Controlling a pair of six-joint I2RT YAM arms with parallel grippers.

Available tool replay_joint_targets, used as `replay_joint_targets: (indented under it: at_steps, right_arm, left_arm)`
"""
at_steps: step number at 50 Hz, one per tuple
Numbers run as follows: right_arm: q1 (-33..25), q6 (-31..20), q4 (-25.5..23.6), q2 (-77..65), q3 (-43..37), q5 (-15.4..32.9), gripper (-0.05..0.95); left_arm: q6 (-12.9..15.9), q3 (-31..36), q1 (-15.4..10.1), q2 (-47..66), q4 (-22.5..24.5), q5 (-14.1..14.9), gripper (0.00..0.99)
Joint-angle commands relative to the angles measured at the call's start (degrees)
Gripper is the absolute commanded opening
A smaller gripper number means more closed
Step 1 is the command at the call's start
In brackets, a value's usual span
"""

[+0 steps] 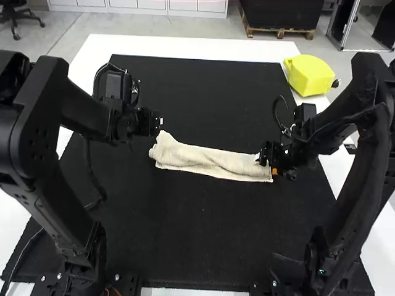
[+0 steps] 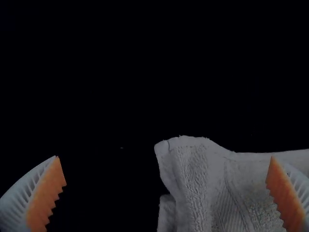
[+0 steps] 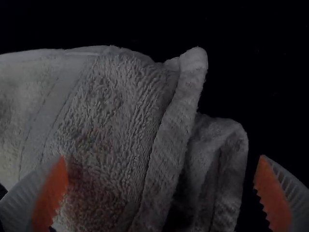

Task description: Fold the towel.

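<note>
Towel (image 1: 213,161) folded narrow (rumpled) — right pincer (image 1: 268,163) open, at one end

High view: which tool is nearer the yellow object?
Right arm's tool, at the towel end nearest the yellow object; left arm's tool is by the other end.

Black jointed arms, dark cables, silvery screws.
</note>
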Motion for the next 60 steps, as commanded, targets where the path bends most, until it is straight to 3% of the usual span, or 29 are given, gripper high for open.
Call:
replay_joint_targets:
  at_steps: [1,6,10,12,16,17,26,35,43,60]
  right_arm:
    - [0.6,0.3,0.9,1.1,-0.9,2.0,0.89]
    - [0.6,0.0,1.1,1.8,-1.2,1.9,0.78]
    - [0.6,-0.1,2.3,2.4,-1.9,1.4,0.60]
    - [0.7,0.1,2.9,2.8,-2.3,0.0,0.46]
    - [0.9,-0.6,3.9,4.1,-2.8,-3.8,0.04]
    - [0.9,-1.0,3.9,4.3,-2.9,-4.1,-0.03]
    - [-0.4,-2.2,3.0,4.7,-3.2,-4.2,-0.02]
    - [-5.5,-2.5,0.7,0.0,-2.6,-4.2,-0.02]
    - [-7.8,-4.4,-5.2,-4.7,-0.4,-4.3,-0.02]
    - [-6.9,-4.4,-13.2,-9.8,4.5,-5.8,-0.02]
  left_arm:
    - [-0.3,1.2,0.3,-2.0,-0.1,0.6,0.972]
    - [-0.4,1.1,0.4,-2.7,-0.5,0.6,0.972]
    - [-0.4,1.1,0.3,-3.0,-1.0,0.6,0.972]
    - [-0.4,1.1,0.4,-3.2,-1.1,0.6,0.972]
    - [-0.4,1.1,0.4,-3.4,-1.4,0.5,0.972]
    - [-0.4,1.1,0.5,-3.5,-1.5,0.5,0.972]
    - [-0.3,0.9,2.2,-3.5,-2.3,0.5,0.972]
    - [0.0,0.8,3.7,-3.5,-2.5,0.5,0.972]
    - [0.0,0.8,4.5,-3.5,-1.8,0.5,0.972]
    - [-0.1,0.8,4.6,-3.5,-1.7,-0.4,0.972]
